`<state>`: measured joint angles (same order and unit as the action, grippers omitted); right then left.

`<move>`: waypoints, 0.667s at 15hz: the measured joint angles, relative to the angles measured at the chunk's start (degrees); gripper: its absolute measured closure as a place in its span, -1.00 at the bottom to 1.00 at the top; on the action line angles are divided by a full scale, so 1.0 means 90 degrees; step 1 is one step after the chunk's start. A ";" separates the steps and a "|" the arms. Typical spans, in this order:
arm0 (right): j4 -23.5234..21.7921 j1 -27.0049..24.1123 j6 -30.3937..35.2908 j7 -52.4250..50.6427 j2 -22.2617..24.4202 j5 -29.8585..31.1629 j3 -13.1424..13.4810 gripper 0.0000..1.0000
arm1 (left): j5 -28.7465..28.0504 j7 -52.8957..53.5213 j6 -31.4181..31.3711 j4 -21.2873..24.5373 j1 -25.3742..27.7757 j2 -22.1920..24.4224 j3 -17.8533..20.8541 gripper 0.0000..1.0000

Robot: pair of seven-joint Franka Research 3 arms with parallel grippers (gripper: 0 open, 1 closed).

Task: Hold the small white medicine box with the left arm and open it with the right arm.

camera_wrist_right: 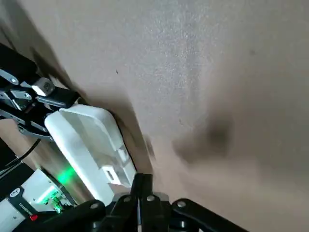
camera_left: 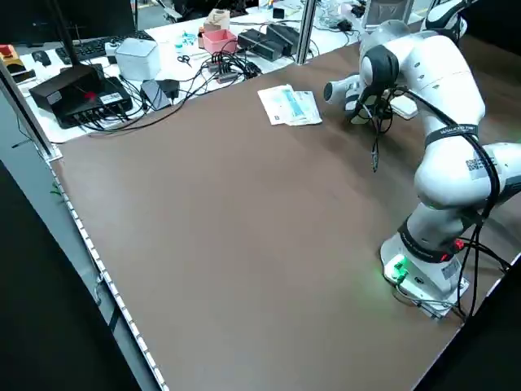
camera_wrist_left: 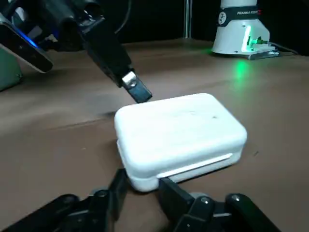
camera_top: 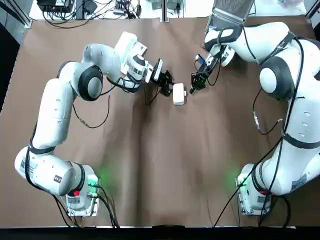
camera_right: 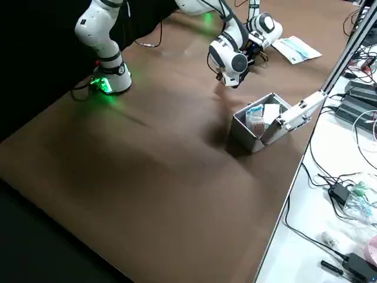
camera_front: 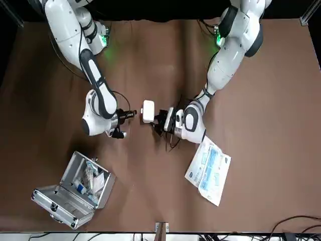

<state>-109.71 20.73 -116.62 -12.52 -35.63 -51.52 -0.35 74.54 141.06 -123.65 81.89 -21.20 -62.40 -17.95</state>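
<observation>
**Small white medicine box** [camera_top: 179, 93]: rounded corners, a seam running round its side, lid down. It lies flat on the brown surface [camera_top: 160, 165], near the middle and between the two grippers. The right wrist view shows a small clasp on the side that faces the right gripper.

**Left gripper** [camera_top: 167, 86]: low over the surface at the box's left end. Its fingers [camera_wrist_left: 118, 183] are drawn in narrow and pinch the near corner of the box between them. The right wrist view shows the same fingers above and below the far end of the box.

**Right gripper** [camera_top: 194, 86]: low at the box's right side. Its fingers [camera_wrist_right: 141, 186] are pressed together with nothing between them. In the left wrist view their tip reaches the box's edge. The top and front views show it just beside the box, and whether it touches cannot be told.

**Metal case** [camera_front: 75, 193]: open, with its lid thrown back and small packets inside. It stands at the far edge of the surface on the robot's right side, well apart from the box.

**White-and-blue flat packet** [camera_front: 210, 168]: lies flat on the surface beyond the left forearm, near the far edge.
</observation>
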 joint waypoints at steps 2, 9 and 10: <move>0.0027 0.0003 0.0001 -0.0036 -0.0062 -0.0042 -0.0002 0.98 | 0.0007 0.0000 -0.0017 -0.0012 -0.0004 -0.0003 0.0001 0.39; 0.0079 0.0076 0.0011 -0.0058 -0.0205 -0.0264 -0.0020 0.98 | 0.0020 -0.0063 -0.0027 -0.0024 -0.0005 -0.0007 -0.0001 0.45; 0.0083 0.0093 0.0015 -0.0059 -0.0216 -0.0334 -0.0022 0.98 | 0.0021 -0.0065 -0.0027 -0.0024 -0.0005 -0.0008 -0.0001 0.45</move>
<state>-108.97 21.56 -116.49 -13.06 -37.57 -54.53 -0.54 74.72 140.47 -123.89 81.67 -21.25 -62.47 -17.95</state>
